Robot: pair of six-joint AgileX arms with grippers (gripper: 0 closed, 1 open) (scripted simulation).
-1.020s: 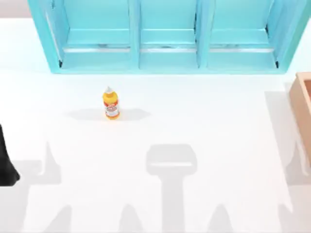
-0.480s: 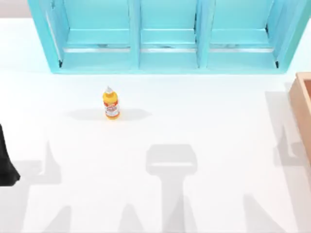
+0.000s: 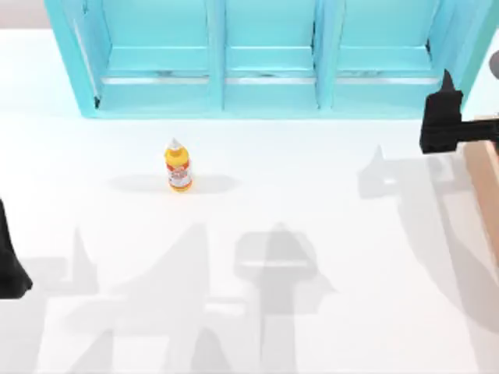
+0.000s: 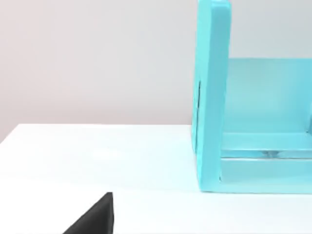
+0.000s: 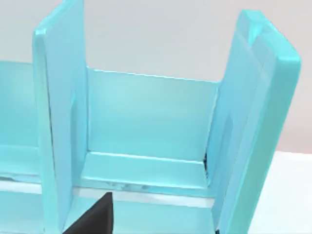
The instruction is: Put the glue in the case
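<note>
glue (image 3: 178, 167) upright before case (image 3: 269, 97) (left compartment), box (image 3: 485, 167) at right edge

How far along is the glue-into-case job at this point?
Nothing is done yet: the glue stands upright on the white table, in front of the case and outside its compartments. In hand: the right hand is near the case's right end, far from the glue. The left hand sits at the table's left edge. Grasping and placing remain.

The case (image 4: 213, 97) stands on the white table (image 4: 97, 156), its end panel upright; a dark finger (image 4: 95, 219) pokes in
</note>
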